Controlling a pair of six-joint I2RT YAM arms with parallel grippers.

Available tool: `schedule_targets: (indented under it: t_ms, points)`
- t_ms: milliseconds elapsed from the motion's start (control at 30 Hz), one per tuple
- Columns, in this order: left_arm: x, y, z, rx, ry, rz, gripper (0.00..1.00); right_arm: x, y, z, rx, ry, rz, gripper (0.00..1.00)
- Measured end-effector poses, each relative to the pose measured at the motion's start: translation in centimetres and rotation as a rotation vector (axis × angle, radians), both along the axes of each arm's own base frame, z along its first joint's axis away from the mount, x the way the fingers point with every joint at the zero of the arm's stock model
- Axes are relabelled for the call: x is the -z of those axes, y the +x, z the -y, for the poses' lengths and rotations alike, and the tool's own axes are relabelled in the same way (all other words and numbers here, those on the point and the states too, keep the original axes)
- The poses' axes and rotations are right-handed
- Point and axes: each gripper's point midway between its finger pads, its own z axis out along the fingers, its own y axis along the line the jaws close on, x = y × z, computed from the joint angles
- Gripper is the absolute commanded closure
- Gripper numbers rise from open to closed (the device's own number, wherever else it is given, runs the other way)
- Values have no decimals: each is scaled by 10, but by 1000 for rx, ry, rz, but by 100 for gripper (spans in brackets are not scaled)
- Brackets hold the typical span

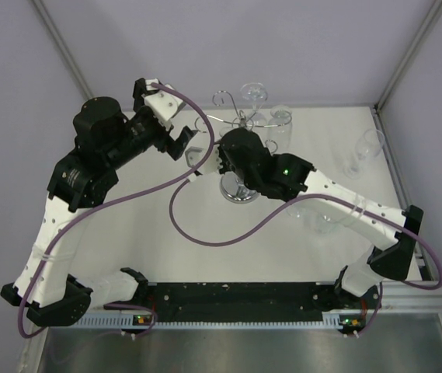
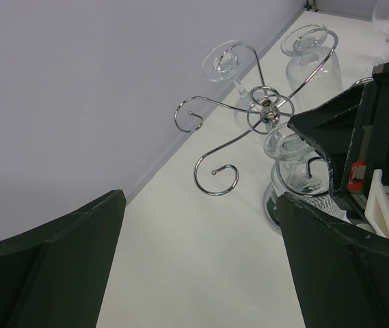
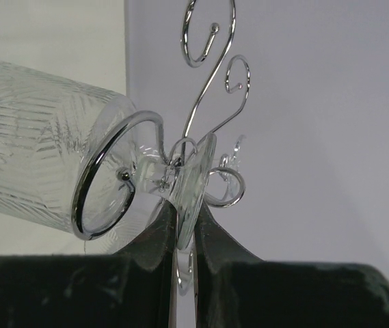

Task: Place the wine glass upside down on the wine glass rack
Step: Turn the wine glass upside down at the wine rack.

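Black left claw (image 1: 183,144), jaws spread wide and gripping nothing, hovers just left of the shiny chrome wire wine glass rack (image 2: 268,109), toward the far side of the white tabletop (image 1: 298,268). At the rack's hub the right claw (image 3: 186,217) is clenched edge-on upon the round foot of the clear ribbed wine glass (image 3: 37,137). Long axis runs crosswise to that claw's fingers, bowl off to one side; a curled scroll arm (image 3: 79,195) rings the stem end. Right arm alone looks placed to seat it. Right wrist view shows the pinch. Left wrist view shows the foot uppermost under the scrolls, bowl down toward the tabletop. Stem fully inside the scroll: cannot tell.
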Motion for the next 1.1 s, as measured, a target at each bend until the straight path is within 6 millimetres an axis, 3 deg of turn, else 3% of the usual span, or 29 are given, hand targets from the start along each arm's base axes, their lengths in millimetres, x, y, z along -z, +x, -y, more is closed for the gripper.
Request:
schedule_targets:
  t_ms: [600,1100]
  points:
    - [0,4,-6,-38,12,9,1,-7,4,-13,-30,31,0,100]
    - [-1,19,-23,-161,22,20,1,-6,-3,-24,-54,28,-3,100]
